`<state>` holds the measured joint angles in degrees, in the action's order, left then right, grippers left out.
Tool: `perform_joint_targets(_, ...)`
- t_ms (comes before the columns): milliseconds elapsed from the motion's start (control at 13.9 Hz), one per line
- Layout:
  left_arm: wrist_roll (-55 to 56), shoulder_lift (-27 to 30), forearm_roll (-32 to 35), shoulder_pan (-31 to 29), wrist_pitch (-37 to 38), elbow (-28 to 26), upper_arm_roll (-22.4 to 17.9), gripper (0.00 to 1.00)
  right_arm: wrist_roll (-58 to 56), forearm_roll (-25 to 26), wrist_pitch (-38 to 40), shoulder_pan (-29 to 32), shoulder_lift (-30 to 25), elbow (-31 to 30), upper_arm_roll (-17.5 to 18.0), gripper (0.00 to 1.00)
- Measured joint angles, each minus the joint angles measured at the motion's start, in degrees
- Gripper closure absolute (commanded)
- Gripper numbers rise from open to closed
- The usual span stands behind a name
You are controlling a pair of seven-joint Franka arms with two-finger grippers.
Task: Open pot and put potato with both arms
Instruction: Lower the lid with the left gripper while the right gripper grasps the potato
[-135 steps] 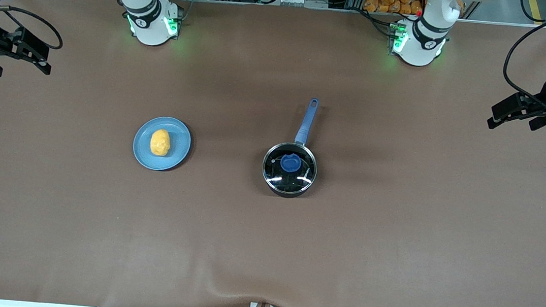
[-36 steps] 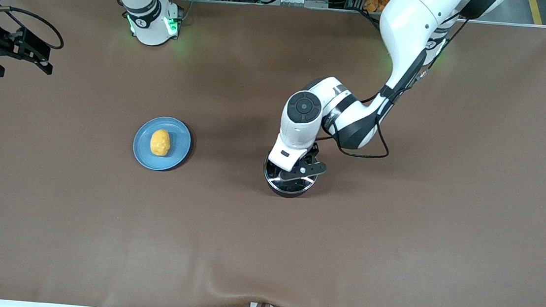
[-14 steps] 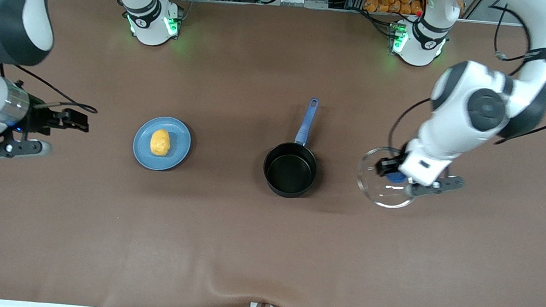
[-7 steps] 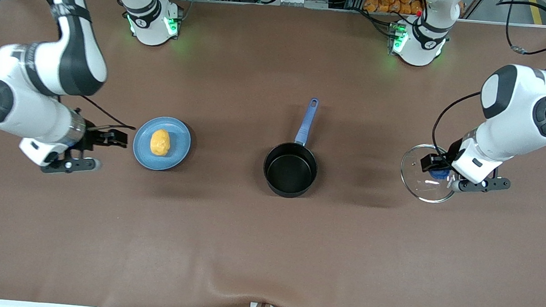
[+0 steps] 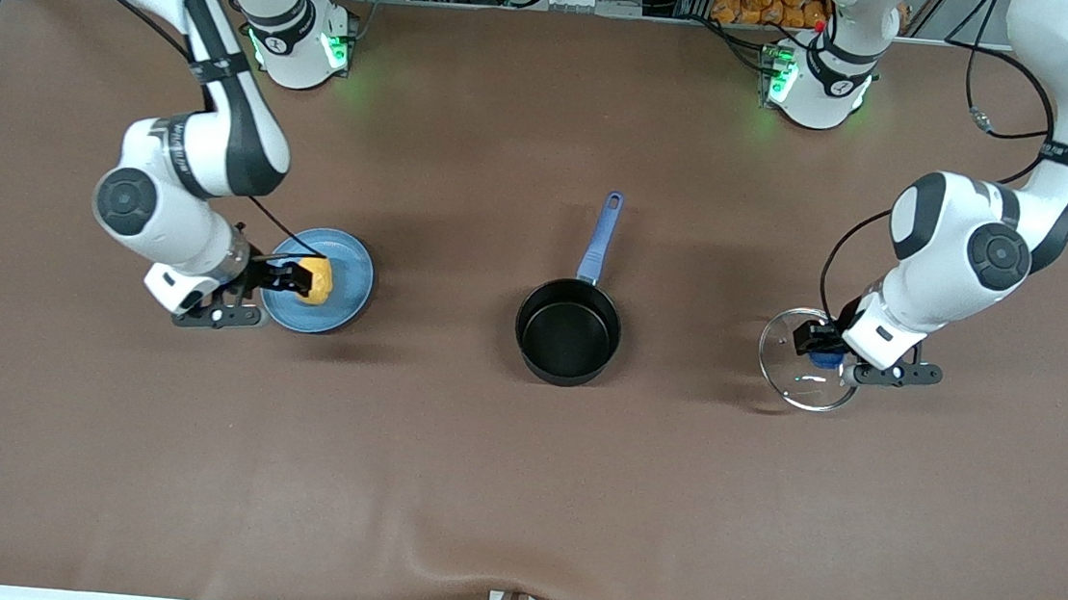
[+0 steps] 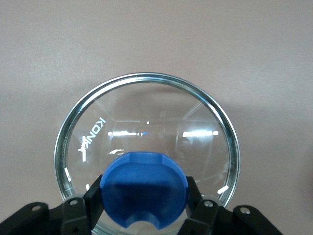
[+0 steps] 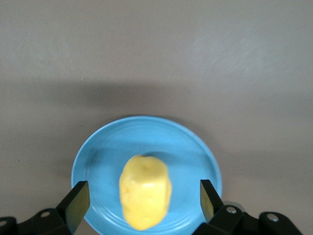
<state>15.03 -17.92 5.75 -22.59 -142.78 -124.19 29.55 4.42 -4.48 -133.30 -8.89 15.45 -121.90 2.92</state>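
The pot (image 5: 568, 330) stands uncovered and empty mid-surface, blue handle pointing toward the robot bases. The potato (image 7: 145, 191) lies on the blue plate (image 7: 190, 142) toward the right arm's end; the right gripper (image 7: 145, 198) is still well above it and coming down, fingers (image 7: 78, 200) spread wide. The left gripper (image 6: 145, 193) grips the glass lid (image 5: 804, 358) by its blue knob (image 6: 145, 188), near the left arm's end

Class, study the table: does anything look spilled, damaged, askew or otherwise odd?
Nothing stands out. The pot stands upright and open. The left pincer grips the lid by its blue knob. The potato lies on the blue plate, below the open fingers of the right pincer.
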Motion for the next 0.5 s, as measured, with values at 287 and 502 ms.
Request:
perform_joint_targets(287,-0.05,-4.54,4.94,-1.76,-3.7,-0.28,-0.05,0.5,2.42,-0.02,-2.91,-1.16,0.0,-3.75,-0.05,0.0)
perform_joint_targets(502,-0.05,-7.35,6.72,-2.28,-6.45,-0.32,-0.07,0.49,2.65,-0.02,-6.17,-1.16,0.21,-6.73,-0.22,0.0)
